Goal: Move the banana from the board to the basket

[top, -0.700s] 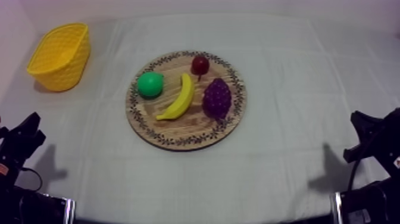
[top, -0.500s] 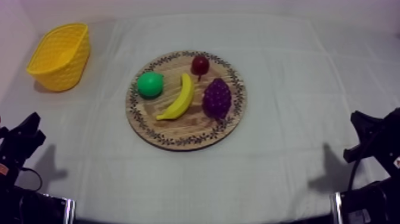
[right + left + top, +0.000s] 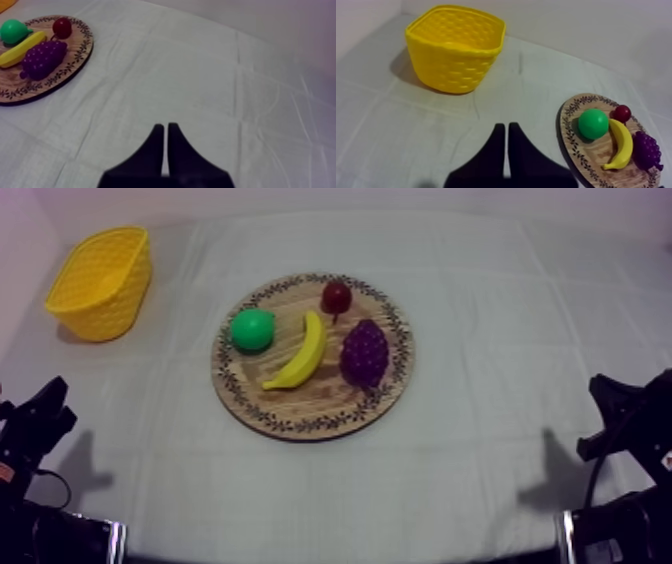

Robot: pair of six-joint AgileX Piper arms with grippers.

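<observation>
Grey-white clothed table: we list a curved yellow toy banana on the round patterned-rim wooden board, ahead-right of our left claw, which is pressed together like the right claw; risk, in our judgement, is nudging the close-flanking green pear or purple grapes.

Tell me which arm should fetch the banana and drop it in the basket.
Left. The basket stands on the left arm's side, and the banana lies on the board's left half. Left gripper and right gripper both rest shut, so neither is ahead.
</observation>
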